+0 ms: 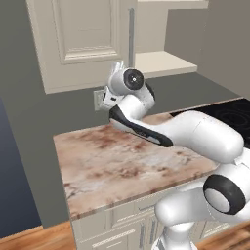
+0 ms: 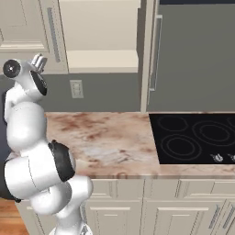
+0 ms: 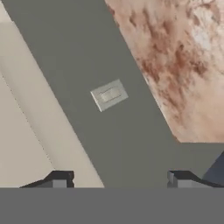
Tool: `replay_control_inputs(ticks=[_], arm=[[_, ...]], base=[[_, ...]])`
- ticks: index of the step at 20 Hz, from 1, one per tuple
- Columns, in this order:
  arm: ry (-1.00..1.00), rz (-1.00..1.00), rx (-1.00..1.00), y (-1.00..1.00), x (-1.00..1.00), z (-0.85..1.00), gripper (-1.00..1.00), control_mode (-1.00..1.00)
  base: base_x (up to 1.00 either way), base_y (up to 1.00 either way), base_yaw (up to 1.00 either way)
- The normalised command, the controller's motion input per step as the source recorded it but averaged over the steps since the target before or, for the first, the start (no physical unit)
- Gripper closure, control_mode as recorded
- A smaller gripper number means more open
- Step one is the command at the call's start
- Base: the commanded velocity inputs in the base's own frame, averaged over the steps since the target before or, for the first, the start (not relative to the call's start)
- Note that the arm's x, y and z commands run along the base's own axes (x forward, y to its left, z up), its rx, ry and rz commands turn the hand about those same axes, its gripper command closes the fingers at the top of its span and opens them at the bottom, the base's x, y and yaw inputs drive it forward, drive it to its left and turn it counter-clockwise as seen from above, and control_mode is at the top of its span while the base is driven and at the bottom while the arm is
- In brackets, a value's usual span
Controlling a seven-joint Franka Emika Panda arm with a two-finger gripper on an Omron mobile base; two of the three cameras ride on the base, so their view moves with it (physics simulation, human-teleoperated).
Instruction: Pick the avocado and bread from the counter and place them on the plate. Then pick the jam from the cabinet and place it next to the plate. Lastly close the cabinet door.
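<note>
The hand [image 3: 118, 179] was wide open and held nothing up by the cabinet door [image 1: 80, 41], above the tabletop [image 1: 117, 166], so closing it looked left.

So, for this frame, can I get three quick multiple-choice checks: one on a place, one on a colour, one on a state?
1. Where is the wall outlet?
A. On the grey wall above the counter
B. On a cabinet door
C. Flat on the cooktop

2. What colour is the cooktop?
A. White
B. Red
C. Black

3. How does the gripper stand?
A. Shut on a jar
B. Open, nothing between the fingers
C. Shut on a door handle

Answers:
1 A: the wall outlet sits on the grey wall, over the counter.
2 C: the cooktop is black with faint rings.
3 B: in the hand view the gripper has its fingertips wide apart, with bare wall between them.
</note>
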Motion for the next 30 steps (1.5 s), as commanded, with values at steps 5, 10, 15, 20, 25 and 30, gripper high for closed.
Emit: replay_control_inputs(ticks=[5, 10, 15, 20, 25, 30], arm=[[0.05, 0.45, -0.01, -0.40, 0.84, -0.15, -1.00, -1.00], [-0.05, 0.46, -0.28, 0.25, -0.78, 0.03, -1.00, -1.00], [-0.17, 0.33, -0.25, 0.06, -0.92, 0.17, -1.00, -1.00], [-0.21, 0.17, -0.10, -0.49, -0.82, 0.19, -1.00, -1.00], [-0.29, 0.17, -0.07, -0.77, -0.57, 0.18, -1.00, -1.00], [-0.31, 0.14, 0.01, -0.85, -0.29, 0.19, -1.00, -1.00]], base=[[0.00, 0.00, 0.00], [0.00, 0.00, 0.00], [0.00, 0.00, 0.00], [0.00, 0.00, 0.00], [0.00, 0.00, 0.00], [0.00, 0.00, 0.00]])
